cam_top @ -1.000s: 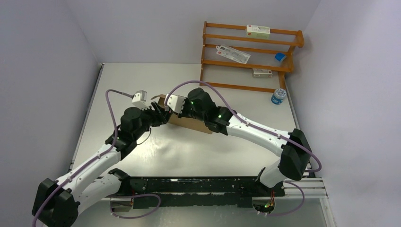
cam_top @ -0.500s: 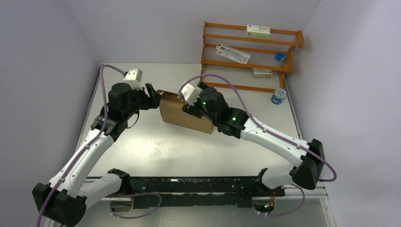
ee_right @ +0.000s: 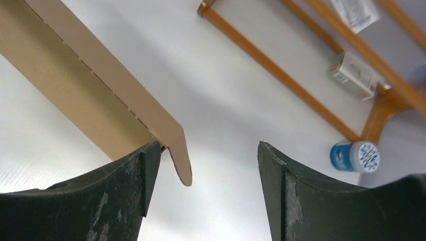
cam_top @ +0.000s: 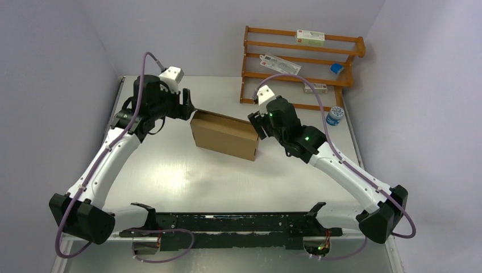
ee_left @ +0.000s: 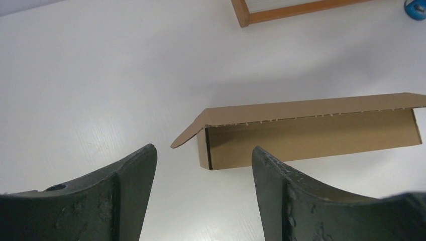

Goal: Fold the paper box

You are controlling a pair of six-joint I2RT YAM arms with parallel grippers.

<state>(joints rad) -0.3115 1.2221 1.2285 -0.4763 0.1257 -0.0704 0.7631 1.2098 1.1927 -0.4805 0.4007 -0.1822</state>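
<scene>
On the tabletop (cam_top: 170, 170): left fingers (ee_left: 128, 201) wide, just clear of the paper box (cam_top: 224, 135), which sits closed mid-table with end flaps poking out. At its right end, right fingers (ee_right: 120, 201) wide too, not touching. Beyond, wooden rack (cam_top: 301, 68) and blue jar (cam_top: 334, 116) far right.

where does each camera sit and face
top external: above and behind the robot, looking down at the table; left gripper, right gripper show.
left wrist: on the left arm, facing the paper box's end; its open fingers show.
right wrist: on the right arm, facing box corner and wooden rack; open fingers show.
shared: all show the box.
</scene>
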